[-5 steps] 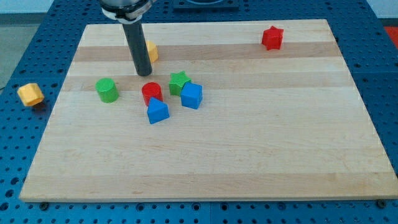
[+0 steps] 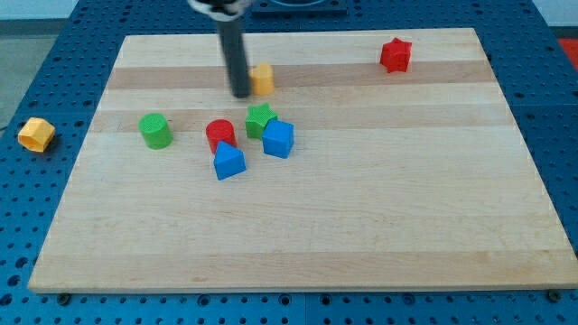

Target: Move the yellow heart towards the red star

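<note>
The yellow heart (image 2: 263, 79) lies on the wooden board (image 2: 361, 199) near the view's top, left of centre. My tip (image 2: 241, 94) touches its left side. The rod rises toward the view's top and hides the heart's left edge. The red star (image 2: 396, 55) sits near the board's top right, far to the right of the heart.
A cluster sits just below my tip: a green star (image 2: 260, 120), a blue cube (image 2: 279, 139), a red cylinder (image 2: 219, 135) and a blue triangular block (image 2: 228, 161). A green cylinder (image 2: 155, 131) stands to the left. A yellow block (image 2: 37, 134) lies off the board at the left.
My tip has moved right and slightly toward the top, pushing the yellow heart to the right. The yellow block off the board has shifted slightly left. The other blocks have not moved.
</note>
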Available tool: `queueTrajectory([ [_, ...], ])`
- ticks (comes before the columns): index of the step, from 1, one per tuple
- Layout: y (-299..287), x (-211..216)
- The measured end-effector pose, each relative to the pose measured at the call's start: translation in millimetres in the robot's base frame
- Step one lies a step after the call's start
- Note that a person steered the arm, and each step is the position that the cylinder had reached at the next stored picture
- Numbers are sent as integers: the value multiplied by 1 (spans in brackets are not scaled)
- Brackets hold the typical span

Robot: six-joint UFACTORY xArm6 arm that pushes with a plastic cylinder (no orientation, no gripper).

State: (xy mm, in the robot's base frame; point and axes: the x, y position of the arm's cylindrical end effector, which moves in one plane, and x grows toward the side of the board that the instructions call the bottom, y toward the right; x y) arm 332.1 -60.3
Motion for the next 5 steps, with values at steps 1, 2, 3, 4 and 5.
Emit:
queueTrajectory([
  [1, 49, -23],
  [2, 60, -30],
  [3, 28, -35],
  [4, 57, -56],
  [5, 97, -56],
])
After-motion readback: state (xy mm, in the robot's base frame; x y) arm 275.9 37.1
